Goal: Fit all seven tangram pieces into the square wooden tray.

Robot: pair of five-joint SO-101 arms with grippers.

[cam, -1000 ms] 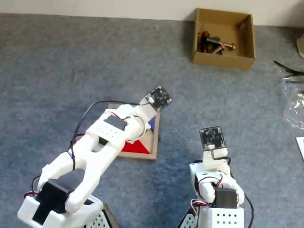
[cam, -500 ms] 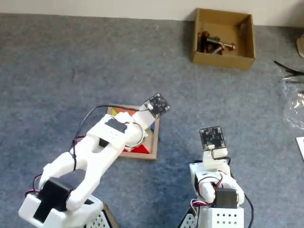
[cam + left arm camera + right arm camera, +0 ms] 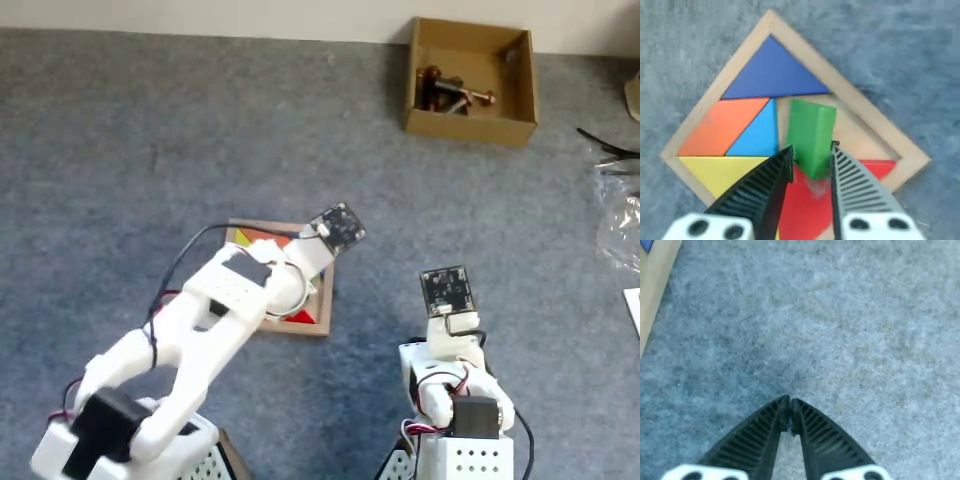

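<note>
Left gripper pinches the green tangram block, seemingly tilted, in the square wooden tray; right gripper sits with jaws closed.

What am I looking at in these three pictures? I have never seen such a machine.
The left arm and the right arm are robot arms side by side on a grey carpet. One picture looks down from above; the other two come from cameras on each arm's wrist. The left claw holds a green piece over the open spot in the wooden tray, where blue, orange, yellow and red pieces lie. The right claw is closed and empty above bare surface. A cardboard box stands farther back.
</note>
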